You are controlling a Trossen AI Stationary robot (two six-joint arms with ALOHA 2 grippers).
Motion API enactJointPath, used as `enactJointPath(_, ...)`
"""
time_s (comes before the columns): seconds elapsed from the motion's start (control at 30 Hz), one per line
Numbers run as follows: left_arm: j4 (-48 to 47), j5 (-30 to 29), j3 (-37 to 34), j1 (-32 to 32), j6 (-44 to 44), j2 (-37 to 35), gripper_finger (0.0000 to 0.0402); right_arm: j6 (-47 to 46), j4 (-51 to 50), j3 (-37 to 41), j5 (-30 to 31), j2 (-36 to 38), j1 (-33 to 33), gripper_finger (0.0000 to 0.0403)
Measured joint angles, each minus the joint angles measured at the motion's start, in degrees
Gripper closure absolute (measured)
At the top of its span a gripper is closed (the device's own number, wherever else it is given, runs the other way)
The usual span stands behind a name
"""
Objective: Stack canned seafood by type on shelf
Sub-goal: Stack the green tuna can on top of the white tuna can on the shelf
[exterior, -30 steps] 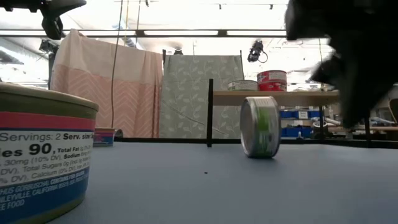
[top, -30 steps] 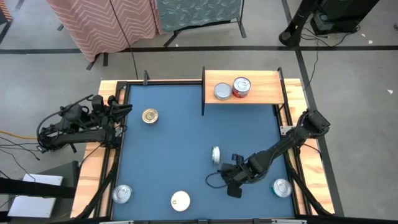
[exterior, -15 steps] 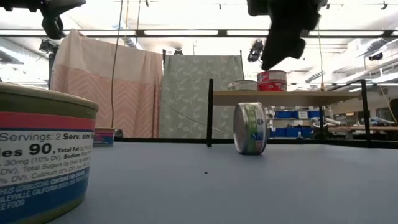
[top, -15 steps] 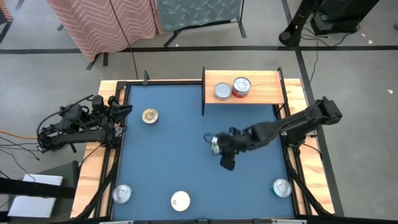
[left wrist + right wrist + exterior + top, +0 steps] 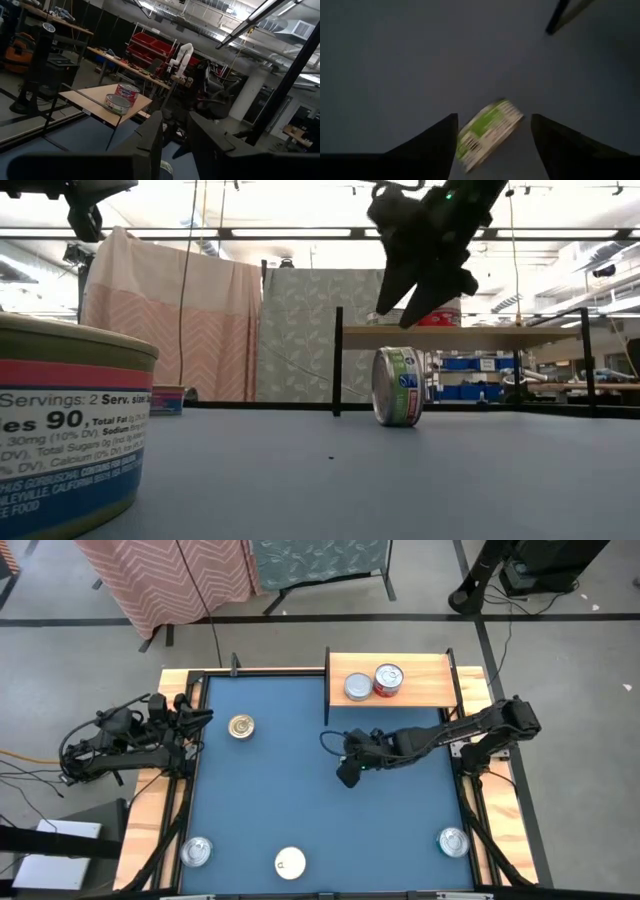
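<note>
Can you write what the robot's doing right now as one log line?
right gripper: open, above green-label tin on its edge | left gripper: waiting at table's left edge | shelf: two tins

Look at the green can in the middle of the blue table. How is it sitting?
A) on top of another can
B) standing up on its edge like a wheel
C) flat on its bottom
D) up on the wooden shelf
B: the green can stands on its rim on the blue table, just under the right end effector.
</note>
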State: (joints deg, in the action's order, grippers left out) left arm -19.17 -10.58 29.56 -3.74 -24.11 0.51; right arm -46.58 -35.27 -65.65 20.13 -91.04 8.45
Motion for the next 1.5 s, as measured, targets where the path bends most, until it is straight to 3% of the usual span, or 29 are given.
enactJointPath(0.3, -0.1, 0.4, 0.0, 0.0, 1.5, 0.0, 0.0307, -4.4, 2.7, -2.0, -0.9, 0.7, -1.4, 0.0158)
enactJointPath(0.47, -0.1, 1.6, 0.0, 0.0, 1.5, 0.0, 0.0307, 1.5, 4.8, -4.3, -5.5, 0.8, -3.5, 0.0158)
enactJointPath(0.7, 0.0, 3.4, 0.0, 0.0, 0.3, 0.0, 0.0307, 11.8, 12.5, -5.0, -3.3, 0.8, -7.0, 0.0162)
enactJointPath(0.8, 0.0, 3.9, 0.0, 0.0, -0.2, 0.0, 0.0307, 9.4, 16.9, -5.0, -3.9, 0.8, -9.2, 0.0162)
enactJointPath(1.0, 0.0, 4.9, 0.0, 0.0, -0.2, 0.0, 0.0307, 7.3, 24.1, -5.0, -14.7, 0.8, -12.5, 0.0163)
enactJointPath(1.1, 0.0, 4.9, 0.0, 0.0, 0.1, 0.0, 0.0307, 4.2, 21.9, -5.8, -15.5, 0.8, -12.9, 0.0168)
enactJointPath(1.33, 0.0, 4.9, 0.0, 0.0, 1.3, 0.0, 0.0307, 9.8, 5.3, -12.6, -6.8, 0.8, -8.9, 0.018)
enactJointPath(1.5, 0.0, 5.3, 0.0, 0.0, 1.8, 0.0, 0.0307, 9.2, -2.8, -17.1, -6.3, 0.9, -6.0, 0.0173)
